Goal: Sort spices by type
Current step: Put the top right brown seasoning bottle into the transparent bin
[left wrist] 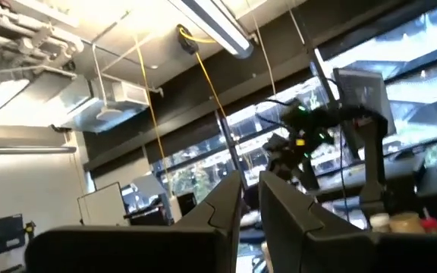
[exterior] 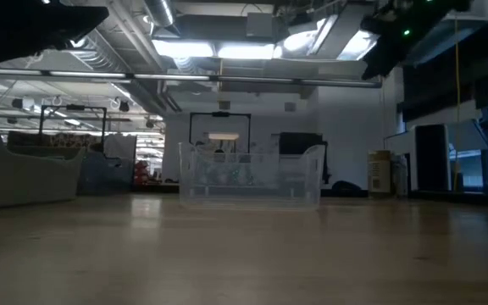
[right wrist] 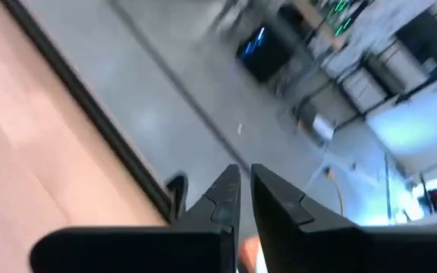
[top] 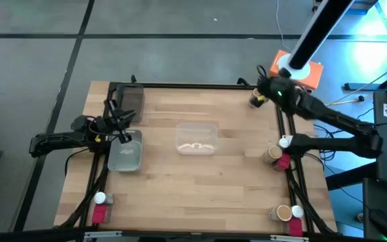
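Spice jars at counter (top: 200, 188) edges; both pincers closed, empty.
Left pincer (top: 123, 134) over left clear tray (top: 125, 156); right pincer (top: 255, 99) at far-right corner; spices (top: 277, 156) right edge.

A wooden table (top: 200, 181) is filling the lower middle of the overhead frame. Three clear plastic trays are sitting on it: one at centre (top: 197, 138), one left of centre (top: 125, 155), and a darker one (top: 130, 99) lying toward the upper left. An orange box (top: 299, 70) is showing at upper right, off the table, on the grey floor (top: 180, 40).
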Controlling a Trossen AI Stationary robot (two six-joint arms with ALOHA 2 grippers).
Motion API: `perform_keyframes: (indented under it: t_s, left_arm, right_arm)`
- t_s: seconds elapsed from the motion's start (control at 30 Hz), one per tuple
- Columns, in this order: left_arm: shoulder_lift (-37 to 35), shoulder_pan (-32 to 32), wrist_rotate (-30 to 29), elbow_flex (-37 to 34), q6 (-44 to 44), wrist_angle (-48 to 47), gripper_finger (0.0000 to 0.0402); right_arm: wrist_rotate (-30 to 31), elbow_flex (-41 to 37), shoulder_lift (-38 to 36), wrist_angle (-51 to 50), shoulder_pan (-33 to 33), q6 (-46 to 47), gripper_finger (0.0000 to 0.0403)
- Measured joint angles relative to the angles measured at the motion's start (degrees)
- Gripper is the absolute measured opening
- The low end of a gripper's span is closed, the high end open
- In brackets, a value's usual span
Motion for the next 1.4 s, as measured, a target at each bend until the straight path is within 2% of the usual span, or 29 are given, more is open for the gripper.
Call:
perform_keyframes:
  t_s: [0.27, 0.5, 0.63, 0.83, 0.9, 1.07, 1.23, 1.4]
  left_arm:
    - [0.00, 0.00, 0.00, 0.00, 2.27, 0.87, 0.0040]
    - [0.00, 0.00, 0.00, 0.00, 5.04, 2.32, 0.0040]
    - [0.00, 0.00, 0.00, 0.00, 5.04, 3.66, 0.0040]
    - [-0.01, 0.00, 0.00, 0.00, 5.04, 5.07, 0.0040]
    - [0.00, 0.00, 0.00, 0.00, 5.04, 5.06, 0.0040]
    - [0.00, 0.00, 0.00, 0.00, 5.04, 5.33, 0.0040]
    - [0.00, 0.00, -0.02, 0.00, 5.03, 5.33, 0.0040]
    - [0.00, 0.00, -0.01, 0.00, 5.03, 5.30, 0.0040]
  right_arm:
    - [-11.77, 16.42, 14.27, -19.83, -11.51, 1.21, 0.0035]
    - [-14.16, 25.19, 23.01, -33.90, -15.12, 8.50, 0.0041]
    - [-15.09, 25.84, 25.31, -38.97, -15.11, 10.64, 0.0087]
    - [-25.06, 25.86, 28.69, -42.33, -15.41, 11.07, 0.0205]
    - [-24.92, 25.86, 29.99, -42.66, -15.30, 9.81, 0.0241]
    - [-17.59, 25.84, 32.14, -42.64, -15.30, 5.40, 0.0302]
    - [-15.52, 25.84, 32.53, -42.37, -15.30, 4.09, 0.0328]
    - [-15.97, 25.59, 32.50, -41.81, -15.30, 2.01, 0.0332]
